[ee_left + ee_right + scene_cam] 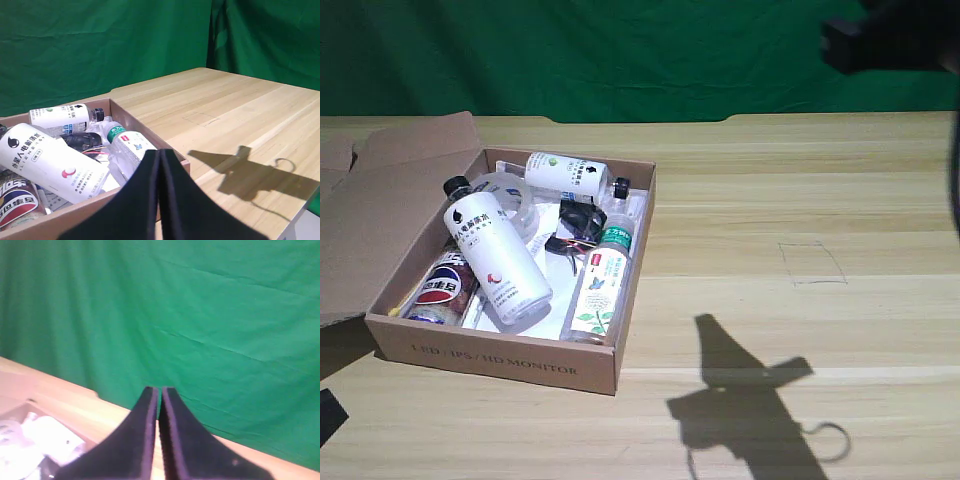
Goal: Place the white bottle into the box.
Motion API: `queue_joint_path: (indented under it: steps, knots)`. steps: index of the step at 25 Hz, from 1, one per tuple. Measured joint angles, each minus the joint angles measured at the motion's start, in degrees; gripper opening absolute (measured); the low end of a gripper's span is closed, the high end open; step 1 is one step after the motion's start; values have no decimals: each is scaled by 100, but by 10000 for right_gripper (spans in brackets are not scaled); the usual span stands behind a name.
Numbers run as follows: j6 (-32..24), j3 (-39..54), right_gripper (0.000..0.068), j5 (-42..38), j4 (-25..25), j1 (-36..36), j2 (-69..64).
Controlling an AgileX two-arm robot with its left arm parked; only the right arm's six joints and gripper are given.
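Gripper: the right gripper (159, 390) is sitting high above the bench, its two black fingers (145, 430) pressed together with only a thin slit between them, gripping nothing; in the exterior view only a dark piece of the arm is showing at the upper right of the frame.
Bench: the wooden bench (800, 200) is carrying the arm's shadow at the lower right of the exterior view, beside a faint pencilled square.
Box: the box (500, 362) is sitting open at the left of the exterior view, its flap lying out to the left.
White bottle: the white bottle (495, 262) is lying inside the box, tilted, black cap pointing to the upper left, resting over other contents.
Other contents: a smaller white bottle (560, 172) is lying along the far wall; a clear bottle with a green band on its label is lying by the right wall; a Pepsi bottle (440, 290) is lying at the near left corner, touching the white bottle; a roll of clear tape (515, 200) and some dark small items are lying in the middle.
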Motion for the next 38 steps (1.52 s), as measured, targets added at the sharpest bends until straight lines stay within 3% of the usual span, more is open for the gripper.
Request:
queue_joint_path:
  steps: [6, 10, 15, 20, 25, 38]
  knots:
    - [-789, 1405, 4, 795, 788, -458, -1594]
    - [-1798, 2135, 4, 1689, 1946, -490, -2670]
    - [-3236, 2620, 4, 2000, 3561, -490, -3857]
    - [-3892, 2786, 4, 2435, 4574, -490, -4355]
    - [-3919, 2786, 4, 2903, 4731, -490, -4366]
    - [-3938, 2786, 4, 2935, 4738, -490, -4366]
